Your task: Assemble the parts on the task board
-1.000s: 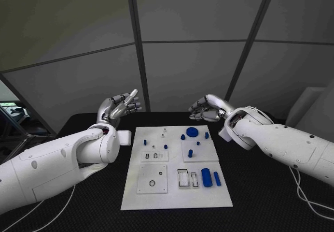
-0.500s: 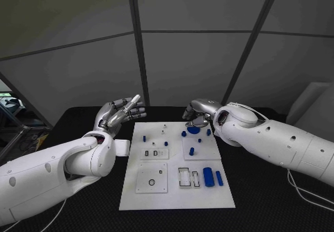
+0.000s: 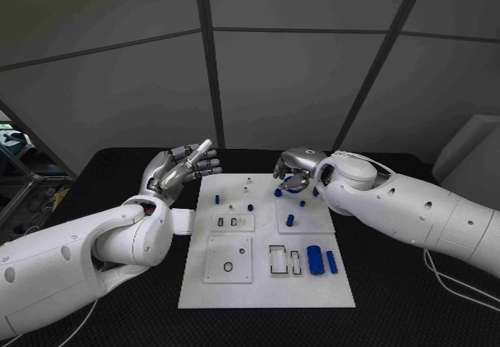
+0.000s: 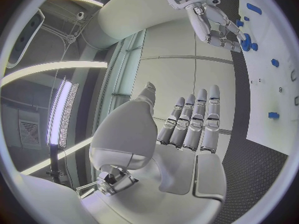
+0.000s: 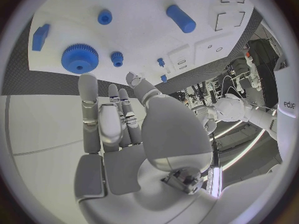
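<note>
The right hand (image 3: pixel 295 170), fingers apart and empty, hovers over the gear (image 5: pixel 79 58) at the board's (image 3: pixel 261 289) far edge. The left hand (image 3: pixel 183 166), spread and empty, is raised beside the board, over bare table (image 3: pixel 125 163).

Only one bit of lettering could be made out: "edif", cut off at the picture's rim, in dark letters on a white surface close to the camera in the right wrist view; nothing on the task board (image 3: pixel 263 289) was readable
</note>
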Available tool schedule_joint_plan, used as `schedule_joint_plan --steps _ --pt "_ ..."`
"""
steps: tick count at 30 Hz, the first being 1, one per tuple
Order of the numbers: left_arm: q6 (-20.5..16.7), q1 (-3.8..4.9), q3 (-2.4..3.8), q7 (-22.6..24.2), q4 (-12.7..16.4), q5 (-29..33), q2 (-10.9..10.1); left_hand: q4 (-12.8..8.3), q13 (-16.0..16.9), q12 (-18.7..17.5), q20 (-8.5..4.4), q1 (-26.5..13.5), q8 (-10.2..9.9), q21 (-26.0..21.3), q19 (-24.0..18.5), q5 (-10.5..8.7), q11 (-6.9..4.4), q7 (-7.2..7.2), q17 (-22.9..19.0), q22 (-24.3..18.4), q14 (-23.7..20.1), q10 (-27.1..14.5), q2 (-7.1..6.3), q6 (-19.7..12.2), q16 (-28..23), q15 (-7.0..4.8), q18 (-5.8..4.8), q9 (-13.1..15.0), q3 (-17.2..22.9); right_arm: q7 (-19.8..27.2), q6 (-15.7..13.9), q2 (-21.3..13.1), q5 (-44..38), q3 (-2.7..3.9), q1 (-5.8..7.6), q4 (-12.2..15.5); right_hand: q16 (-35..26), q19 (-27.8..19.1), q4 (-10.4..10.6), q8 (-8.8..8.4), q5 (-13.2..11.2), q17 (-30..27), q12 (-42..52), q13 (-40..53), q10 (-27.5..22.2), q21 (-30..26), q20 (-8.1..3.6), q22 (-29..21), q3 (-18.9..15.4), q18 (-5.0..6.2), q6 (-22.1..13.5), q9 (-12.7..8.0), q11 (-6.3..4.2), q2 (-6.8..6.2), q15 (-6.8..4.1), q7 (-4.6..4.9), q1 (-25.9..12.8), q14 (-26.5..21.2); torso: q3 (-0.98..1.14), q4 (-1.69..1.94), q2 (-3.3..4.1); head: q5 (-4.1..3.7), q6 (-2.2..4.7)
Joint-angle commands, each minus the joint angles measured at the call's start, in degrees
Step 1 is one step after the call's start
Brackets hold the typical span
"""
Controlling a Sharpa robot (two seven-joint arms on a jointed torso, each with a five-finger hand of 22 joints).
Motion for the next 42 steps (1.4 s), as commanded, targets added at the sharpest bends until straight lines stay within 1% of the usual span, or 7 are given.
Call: schedule_joint_plan --steps 1,9,11,18,26,37,42 --pt "0.8 0.08 0.05 0.2 0.2 -0.3 -0.1 0.1 -0.1 -0.4 0.01 0.6 -0.2 -0.2 -0.1 0.04 0.05 3.52 -0.1 -0.1 -0.2 0.1 -0.08 -0.4 -0.3 0.07 -0.97 -0.1 -0.4 -0.8 2.7 0.2 -1.3 -0.24 0.11 -0.3 0.4 0.5 0.0 -0.28 -0.3 0.1 0.0 0.0 0.0 0.5 -0.06 0.2 0.4 -0.22 -0.3 -0.1 -0.28 -0.62 0.13 -0.34 0.1 2.4 -0.01 0.05 0.3 0.07 -0.16" --pt "0.9 0.09 0.06 0.1 0.3 -0.2 -0.3 0.1 -0.1 -0.5 0.02 0.7 -0.3 -0.2 -0.2 0.04 0.07 3.55 -0.1 -0.1 -0.3 0.1 -0.05 -0.5 -0.4 0.1 -1.0 -0.1 -0.5 -1.0 3.3 0.8 -1.3 -0.63 0.11 -1.3 0.7 0.4 0.1 -0.26 -0.4 0.5 -0.1 0.0 -0.2 0.8 -0.02 0.4 0.6 -0.25 -0.4 -0.1 -0.22 -0.66 0.17 -0.36 0.1 2.4 -0.09 0.18 0.41 0.02 -0.53" --pt "0.9 0.09 0.06 0.1 0.4 -0.2 -0.3 0.1 -0.1 -0.5 0.02 0.7 -0.3 -0.2 -0.2 0.04 0.07 3.55 -0.1 -0.1 -0.3 0.1 -0.05 -0.5 -0.4 0.1 -1.0 -0.1 -0.5 -0.9 3.5 1.1 -1.3 -0.68 0.11 -1.6 0.8 0.4 0.1 -0.26 -0.4 0.6 -0.1 0.0 -0.2 0.8 -0.01 0.5 0.7 -0.26 -0.4 -0.1 -0.21 -0.66 0.18 -0.36 0.1 2.4 -0.04 0.09 0.5 0.1 -0.62" --pt "0.9 0.09 0.06 0.0 0.3 -0.2 -0.3 0.0 -0.1 -0.5 0.03 0.7 -0.3 -0.3 -0.3 0.04 0.09 3.57 -0.2 -0.2 -0.4 0.1 -0.02 -0.5 -0.5 0.13 -1.02 -0.1 -0.5 -0.7 3.0 1.6 -1.3 -0.83 0.11 -2.4 1.0 0.4 0.2 -0.24 -0.5 0.7 -0.1 0.0 -0.3 1.1 0.02 0.7 1.0 -0.27 -0.5 0.0 -0.19 -0.56 0.2 -0.33 0.2 2.4 0.05 0.06 0.6 0.17 -1.01" --pt "1.0 0.09 0.06 -0.1 0.0 -0.2 -0.2 0.0 -0.1 -0.6 0.04 0.7 -0.4 -0.4 -0.4 0.04 0.11 3.6 -0.2 -0.2 -0.5 0.1 0.01 -0.6 -0.6 0.16 -1.05 -0.2 -0.5 -0.4 1.9 1.9 -1.4 -0.87 0.11 -2.7 1.4 0.3 0.6 -0.13 -0.5 1.2 0.1 0.0 0.1 1.7 0.05 1.2 1.9 -0.29 -0.4 0.0 -0.28 -0.25 0.12 -0.09 0.3 2.3 -0.03 0.07 0.75 0.31 -1.22" --pt "1.2 0.09 0.06 -0.2 0.0 -0.2 0.0 0.0 -0.1 -0.6 0.04 0.7 -0.4 -0.4 -0.4 0.04 0.12 3.62 -0.2 -0.2 -0.5 0.1 0.04 -0.6 -0.6 0.17 -1.06 -0.2 -0.6 -0.1 3.0 2.4 -1.4 -0.88 0.11 -3.6 2.0 0.1 1.3 0.21 -0.6 1.7 0.4 0.1 1.2 2.6 -0.06 2.0 3.8 -0.31 0.6 0.2 -0.63 0.14 -0.13 0.14 0.2 2.2 -0.14 0.02 0.92 0.27 -1.57" --pt "1.2 0.09 0.06 -0.3 0.0 -0.2 0.1 0.0 -0.1 -0.6 0.04 0.7 -0.4 -0.4 -0.4 0.04 0.12 3.62 -0.2 -0.2 -0.5 0.1 0.04 -0.6 -0.6 0.17 -1.06 -0.2 -0.6 0.1 3.5 2.8 -1.4 -0.89 0.11 -4.2 2.2 0.0 1.6 0.36 -0.7 1.8 0.4 0.1 1.7 2.9 -0.13 2.3 4.6 -0.34 1.1 0.2 -0.75 0.22 -0.25 0.23 0.2 2.1 -0.2 0.12 0.97 0.21 -1.75"
